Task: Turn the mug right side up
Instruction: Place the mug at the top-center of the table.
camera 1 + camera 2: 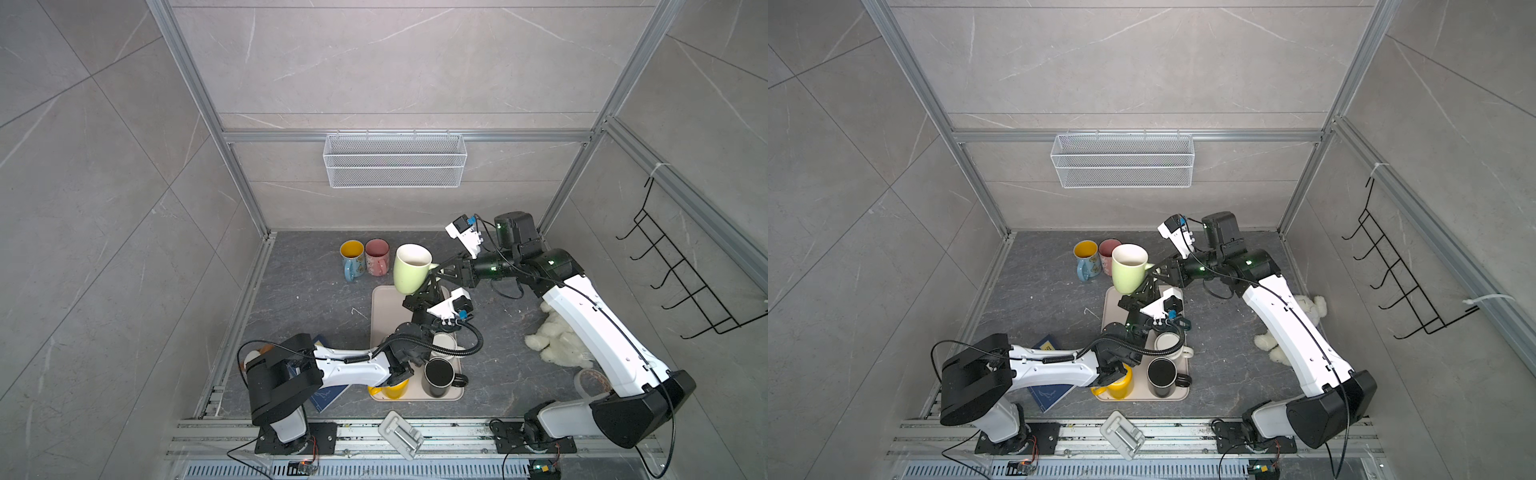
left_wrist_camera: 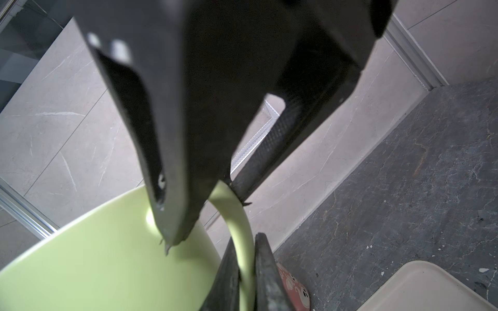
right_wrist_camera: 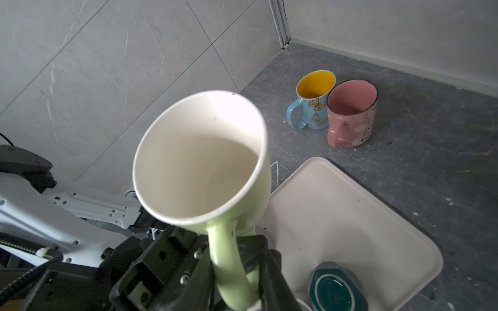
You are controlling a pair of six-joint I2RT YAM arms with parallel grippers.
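Note:
A light green mug (image 1: 411, 268) (image 1: 1128, 268) hangs above the far end of the beige tray (image 1: 382, 299), white mouth up and tilted. My left gripper (image 1: 428, 286) (image 2: 246, 258) is shut on the lower part of its handle from below. My right gripper (image 1: 438, 270) (image 3: 237, 269) comes in from the right and is closing on the same handle, closer to the rim. In the left wrist view one right finger (image 2: 172, 210) lies against the mug's wall (image 2: 107, 255). The right wrist view looks into the empty mug (image 3: 199, 161).
A blue-and-yellow mug (image 1: 352, 259) and a pink mug (image 1: 377, 257) stand upright behind the tray. On the tray are a white mug (image 1: 444, 345), a black mug (image 1: 438, 376) and a yellow mug (image 1: 392, 390). A plush toy (image 1: 552, 340) lies under the right arm.

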